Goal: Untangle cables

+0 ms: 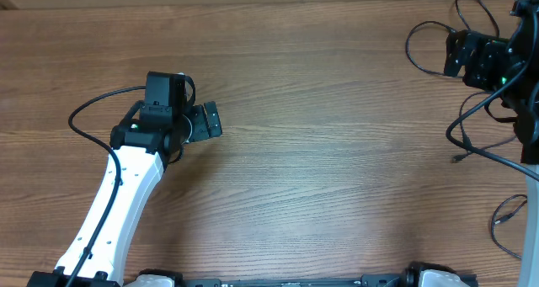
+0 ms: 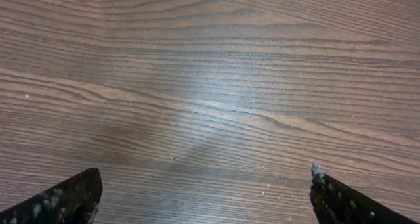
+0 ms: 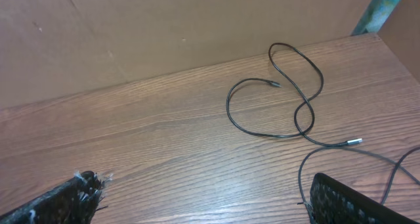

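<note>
On the wooden surface, two arms, and thin black cables at the right side.
At the left, white left arm reaching inward from the near edge; at its tip the left end effector, fingers spread wide apart, nothing between them except bare wood. At the far right, right end effector, fingers also standing wide apart and gripping nothing. Just ahead of it, one of the cables lying in loose loops, crossing over itself, with a silver-tipped plug at one end and a small plug at the other. Beside the right finger, another thin black line, cable or arm wire not possible to tell.
</note>
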Robot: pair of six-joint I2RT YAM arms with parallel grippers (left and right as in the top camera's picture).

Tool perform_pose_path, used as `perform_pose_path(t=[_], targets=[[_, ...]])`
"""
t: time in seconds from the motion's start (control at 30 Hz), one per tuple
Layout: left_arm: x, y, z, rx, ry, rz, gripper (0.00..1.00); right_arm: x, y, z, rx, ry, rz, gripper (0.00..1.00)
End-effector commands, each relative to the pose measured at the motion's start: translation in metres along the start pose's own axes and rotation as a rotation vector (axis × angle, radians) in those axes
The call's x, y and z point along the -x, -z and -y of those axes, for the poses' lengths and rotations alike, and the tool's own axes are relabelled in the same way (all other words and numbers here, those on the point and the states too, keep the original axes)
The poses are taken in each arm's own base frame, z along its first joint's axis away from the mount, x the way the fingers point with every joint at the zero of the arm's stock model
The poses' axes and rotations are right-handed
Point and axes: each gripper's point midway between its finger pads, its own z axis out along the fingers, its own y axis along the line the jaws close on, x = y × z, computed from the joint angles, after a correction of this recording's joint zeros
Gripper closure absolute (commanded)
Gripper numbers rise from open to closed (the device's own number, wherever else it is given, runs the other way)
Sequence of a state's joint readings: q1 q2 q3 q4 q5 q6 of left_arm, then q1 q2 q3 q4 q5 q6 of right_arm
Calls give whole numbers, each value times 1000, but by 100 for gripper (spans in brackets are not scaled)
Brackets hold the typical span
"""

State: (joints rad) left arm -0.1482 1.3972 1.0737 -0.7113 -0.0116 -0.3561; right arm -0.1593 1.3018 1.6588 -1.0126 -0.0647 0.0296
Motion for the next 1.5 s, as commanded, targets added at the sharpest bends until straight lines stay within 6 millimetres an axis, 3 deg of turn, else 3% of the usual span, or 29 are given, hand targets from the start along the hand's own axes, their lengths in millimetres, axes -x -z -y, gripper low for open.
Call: perform_pose_path(t=[0.0, 0.77, 0.97, 1.47], targets=[[3, 0, 0, -4, -16, 4, 0, 4, 1, -2, 7, -3, 9, 0], [4, 4, -8, 41, -16, 20, 0, 4, 1, -2, 7, -3, 9, 0], [-7, 21, -22, 107, -19, 2, 0, 4, 1, -2, 7, -3, 9, 0], [26, 73, -7, -3, -107, 296, 0, 4, 1, -2, 7, -2, 9, 0]])
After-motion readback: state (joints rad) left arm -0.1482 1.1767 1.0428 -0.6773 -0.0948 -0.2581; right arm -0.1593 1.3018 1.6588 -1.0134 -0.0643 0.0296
